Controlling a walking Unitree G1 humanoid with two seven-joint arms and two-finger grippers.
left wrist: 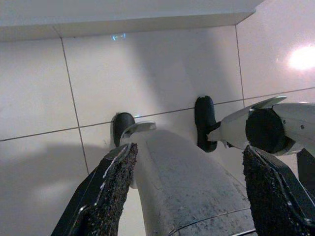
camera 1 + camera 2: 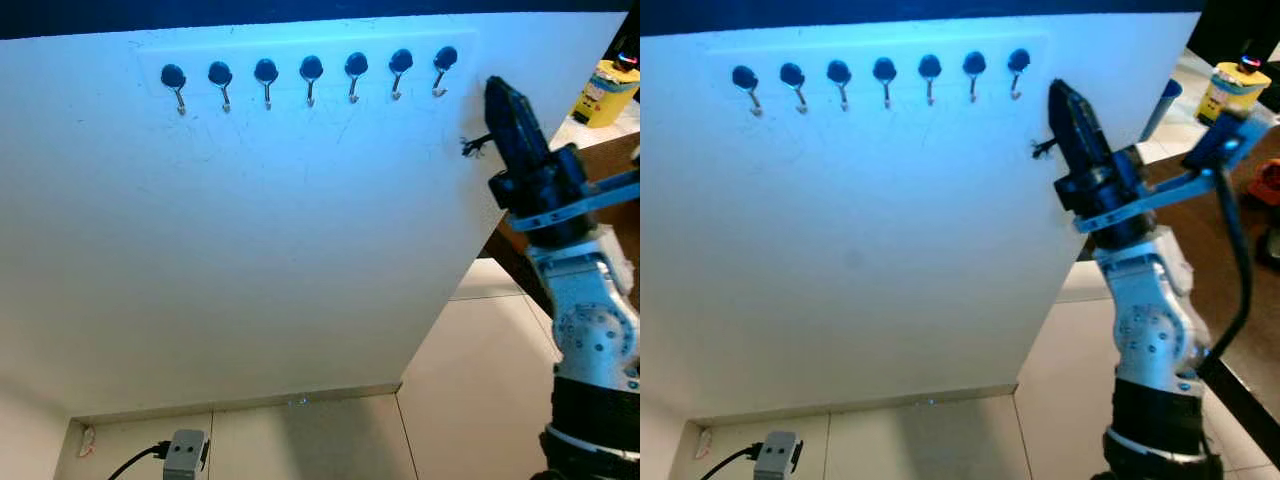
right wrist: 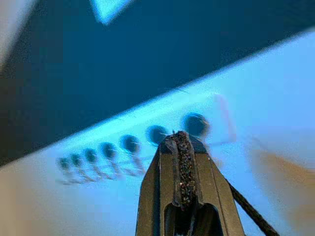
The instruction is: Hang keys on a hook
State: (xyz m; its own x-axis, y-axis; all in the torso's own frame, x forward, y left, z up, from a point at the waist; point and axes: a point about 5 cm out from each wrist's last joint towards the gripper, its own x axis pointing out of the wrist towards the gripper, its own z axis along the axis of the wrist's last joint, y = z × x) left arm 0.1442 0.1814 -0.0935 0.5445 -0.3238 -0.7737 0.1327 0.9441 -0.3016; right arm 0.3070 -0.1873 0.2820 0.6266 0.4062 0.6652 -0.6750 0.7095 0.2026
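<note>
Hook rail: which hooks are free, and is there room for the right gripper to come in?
All seven hooks on the rail hang bare. Right gripper, shut on a dark cord, sits beside the rightmost hook. Wall below the rail is open.

Cool blue cast, blurred right-wrist view

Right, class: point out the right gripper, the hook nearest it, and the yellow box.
right gripper (image 2: 497,91), left eye view, at its fingertips
nearest hook (image 2: 445,60), left eye view, on its dark knob
yellow box (image 2: 604,95), left eye view, on its front
</note>
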